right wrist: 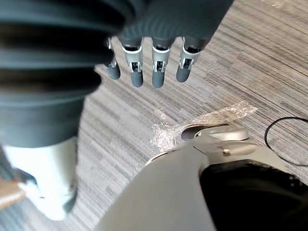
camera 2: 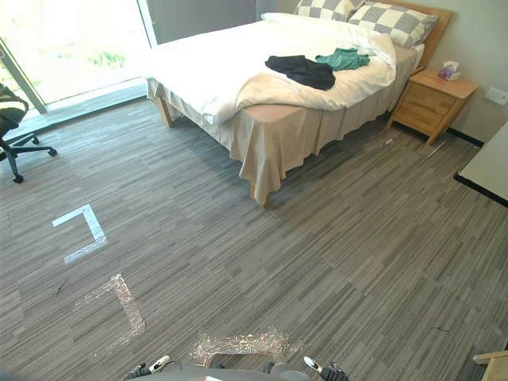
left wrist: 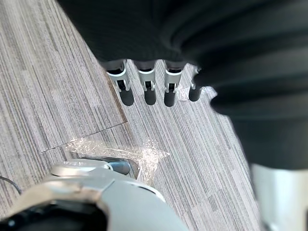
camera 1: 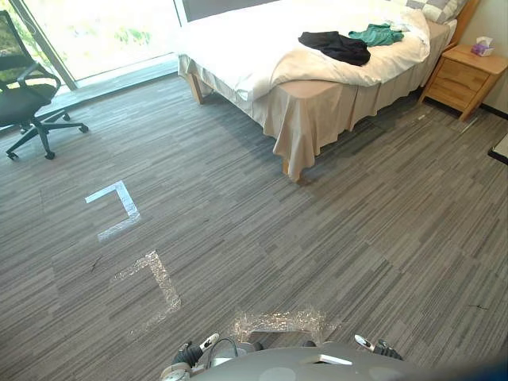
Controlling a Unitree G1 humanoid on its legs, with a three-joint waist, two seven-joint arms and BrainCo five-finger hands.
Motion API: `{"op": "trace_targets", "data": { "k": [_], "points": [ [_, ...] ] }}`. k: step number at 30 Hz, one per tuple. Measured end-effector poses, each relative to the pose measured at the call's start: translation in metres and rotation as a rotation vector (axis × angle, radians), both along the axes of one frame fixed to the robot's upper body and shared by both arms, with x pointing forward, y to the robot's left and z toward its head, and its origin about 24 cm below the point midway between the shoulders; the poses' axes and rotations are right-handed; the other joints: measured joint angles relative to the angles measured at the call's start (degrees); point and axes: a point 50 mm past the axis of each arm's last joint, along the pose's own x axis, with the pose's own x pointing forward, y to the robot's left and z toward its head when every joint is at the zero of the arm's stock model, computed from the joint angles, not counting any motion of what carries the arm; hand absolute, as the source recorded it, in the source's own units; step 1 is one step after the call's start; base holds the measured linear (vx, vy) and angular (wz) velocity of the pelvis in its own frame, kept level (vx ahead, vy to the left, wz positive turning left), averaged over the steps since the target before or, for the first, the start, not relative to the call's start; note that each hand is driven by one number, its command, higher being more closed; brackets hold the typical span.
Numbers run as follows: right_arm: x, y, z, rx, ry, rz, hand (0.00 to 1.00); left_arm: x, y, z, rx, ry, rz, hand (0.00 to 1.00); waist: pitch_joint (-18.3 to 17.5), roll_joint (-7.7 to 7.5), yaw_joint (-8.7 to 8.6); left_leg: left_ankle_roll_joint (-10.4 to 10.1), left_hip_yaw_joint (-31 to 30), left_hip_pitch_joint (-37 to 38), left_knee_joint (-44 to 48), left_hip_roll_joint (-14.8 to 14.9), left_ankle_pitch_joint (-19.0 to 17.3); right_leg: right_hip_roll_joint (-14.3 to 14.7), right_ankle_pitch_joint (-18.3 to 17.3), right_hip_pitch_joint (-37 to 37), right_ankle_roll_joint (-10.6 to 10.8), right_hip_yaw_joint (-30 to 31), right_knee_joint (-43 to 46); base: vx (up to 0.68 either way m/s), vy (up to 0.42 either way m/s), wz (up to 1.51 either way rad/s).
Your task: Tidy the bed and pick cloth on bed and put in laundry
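Left eye view. Far across grey carpet (camera 1: 317,262), a bed (camera 1: 317,111) with beige skirt and rumpled white duvet (camera 1: 246,48). On the duvet, toward the pillow end: black cloth (camera 1: 337,46) in a crumpled heap, green cloth (camera 1: 377,34) just beside it on the pillow side, seemingly touching. Right of the bed, wooden nightstand (camera 1: 460,79), drawers shut, tissue box (camera 1: 482,48) on top with a tissue poking out. Far left by the window (camera 1: 103,32), black office chair (camera 1: 24,87). Between chair and bed, pale tape corners (camera 1: 119,208) stuck to the carpet.

Right eye view. Same room. Two checked pillows (camera 2: 393,24) against the headboard (camera 2: 440,20), both cloths lying short of them on the duvet. White wall section at the right edge, well apart from the bed.

Left wrist view. Hanging over the carpet, left hand (left wrist: 150,84), fingers straight and loose, slightly parted, open and holding nothing. Crinkled clear tape (left wrist: 144,151) on the floor below.

Right wrist view. Likewise over the carpet, right hand (right wrist: 158,65), fingers straight and relaxed, gripping nothing. Both cloths far off on the bed, well apart from either hand.
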Motion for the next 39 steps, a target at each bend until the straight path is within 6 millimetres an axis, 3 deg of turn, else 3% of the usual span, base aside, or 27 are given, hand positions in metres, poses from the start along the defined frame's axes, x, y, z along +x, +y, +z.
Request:
{"op": "trace_targets", "data": {
  "k": [6,12,25,26,28,29,30,33,34,37,38,39],
  "points": [
    [0.001,0.001,-0.001,0.005,0.004,-0.012,0.0,0.003,0.0,0.0,-0.015,0.0,-0.063,0.0,0.4,-0.22,-0.01,-0.3,0.3,2.3,-2.4,-0.2,0.2,0.1,0.3,2.5,0.5,-0.5,-2.9,0.08,0.008,0.0],
    [0.005,0.001,0.0,0.008,-0.007,-0.025,0.0,0.005,0.0,0.0,-0.025,-0.001,-0.105,0.0,0.9,-0.26,-0.09,-1.7,0.7,3.6,-2.9,-0.2,-0.4,0.1,0.3,3.8,2.5,-0.7,-3.7,0.01,-0.005,-0.02],
    [0.008,0.002,0.0,0.015,-0.028,-0.043,0.0,0.008,0.001,0.001,-0.036,-0.038,-0.122,0.0,2.3,-0.9,-0.66,-1.7,2.2,3.4,-3.2,-0.2,-0.5,0.2,0.3,2.8,1.6,0.5,-3.5,-0.03,-0.023,-0.06],
    [0.008,0.002,0.0,0.016,-0.029,-0.05,0.0,0.01,0.0,0.001,-0.038,-0.041,-0.124,0.0,2.3,-0.92,-0.66,-1.6,2.2,3.1,-3.1,-0.2,-0.6,0.2,-0.3,1.9,1.3,0.4,-2.5,0.0,0.0,0.0],
    [0.011,0.003,0.001,0.022,-0.045,-0.082,0.0,0.015,0.002,0.002,-0.041,-0.055,-0.134,0.0,3.4,-1.17,-0.66,-1.3,2.8,2.0,-2.8,-0.2,-1.0,-0.5,-4.9,-3.5,1.6,0.5,7.0,-0.01,-0.006,-0.02],
    [0.013,0.003,0.001,0.024,-0.052,-0.089,0.0,0.017,0.003,0.003,-0.039,-0.057,-0.14,0.0,3.9,-1.21,-0.6,-0.9,3.1,2.1,-2.4,-0.4,-1.2,-0.9,-6.4,-4.8,2.3,0.5,10.0,-0.03,-0.007,-0.15],
    [0.017,0.006,0.001,0.029,-0.064,-0.094,0.0,0.019,0.006,0.004,-0.031,-0.06,-0.157,0.0,5.1,-2.37,-0.48,-0.3,3.8,2.0,-1.7,-0.7,-1.7,-2.0,-8.9,-8.0,4.6,0.3,16.8,-0.02,-0.007,-0.33],
    [0.022,0.008,0.003,0.042,-0.092,-0.134,0.0,0.021,0.012,0.005,-0.015,-0.06,-0.173,0.0,7.5,-2.96,-0.57,0.7,7.1,2.6,0.1,-0.6,-3.2,-5.0,-10.3,-16.5,6.4,-3.5,33.5,-0.04,-0.003,-0.5],
    [0.023,0.008,0.003,0.046,-0.094,-0.144,0.0,0.021,0.013,0.005,-0.012,-0.059,-0.174,0.0,7.9,-3.24,-0.7,0.6,7.5,3.1,0.3,-0.5,-3.6,-5.9,-11.0,-17.2,5.6,-5.1,35.2,0.07,0.009,-0.55],
    [0.021,0.005,0.002,0.051,-0.098,-0.184,0.0,0.028,0.01,0.006,-0.017,-0.072,-0.18,0.0,9.1,-2.05,-1.11,-1.5,9.6,4.1,4.5,3.6,-7.7,-6.4,-11.9,-18.9,4.6,-9.1,30.8,0.15,-0.043,-0.51],
    [0.023,0.003,0.003,0.047,-0.109,-0.192,0.0,0.035,0.008,0.007,-0.021,-0.087,-0.19,0.0,9.9,-1.11,-1.27,-2.6,10.0,4.1,6.2,6.2,-9.4,-5.7,-10.1,-20.1,4.2,-10.1,25.2,0.25,-0.152,-0.29],
    [0.025,0.003,0.004,0.049,-0.119,-0.199,0.0,0.041,0.008,0.008,-0.019,-0.103,-0.195,0.0,10.5,-0.83,-1.69,-3.8,10.2,4.1,6.7,8.1,-10.3,-5.8,-5.5,-21.7,4.5,-10.3,17.8,0.32,-0.196,-0.23]
  ]
}}
